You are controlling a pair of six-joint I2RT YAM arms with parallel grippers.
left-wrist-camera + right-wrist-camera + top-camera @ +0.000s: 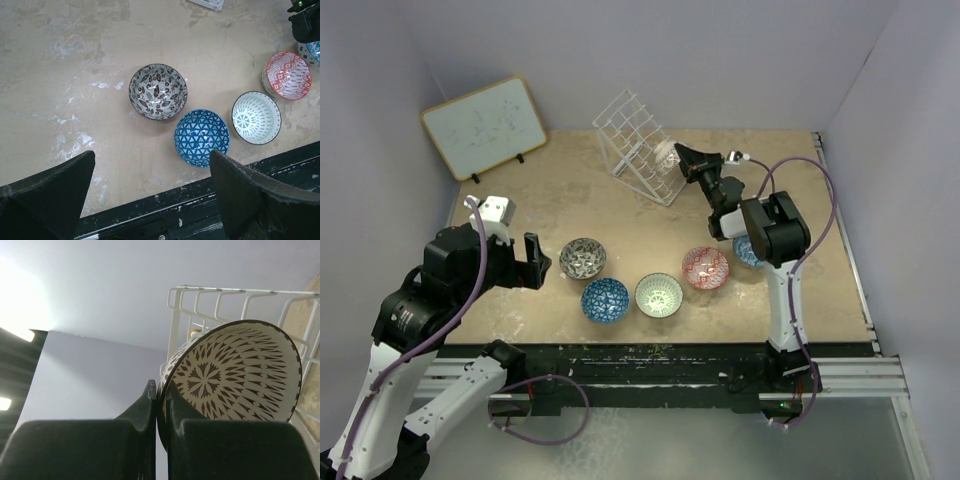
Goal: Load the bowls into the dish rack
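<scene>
Pinching the rim of a brown-and-white patterned bowl [235, 375], the right gripper [159, 392] is clamped tight, the bowl tilted on edge just past its fingers [142, 412] and right at the white wire dish rack [220, 292]. Well in front of the rack, the left gripper [152, 160] hangs spread open near a grey bowl [158, 91]

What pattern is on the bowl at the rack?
The bowl has brown starbursts on cream; right wrist view.

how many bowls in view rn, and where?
6. On the table, left to right: grey bowl, dark blue bowl, green-white bowl, red bowl, light blue bowl partly hidden by the right arm. Sixth, brown-patterned bowl, pinched in the right tool at the dish rack.
</scene>
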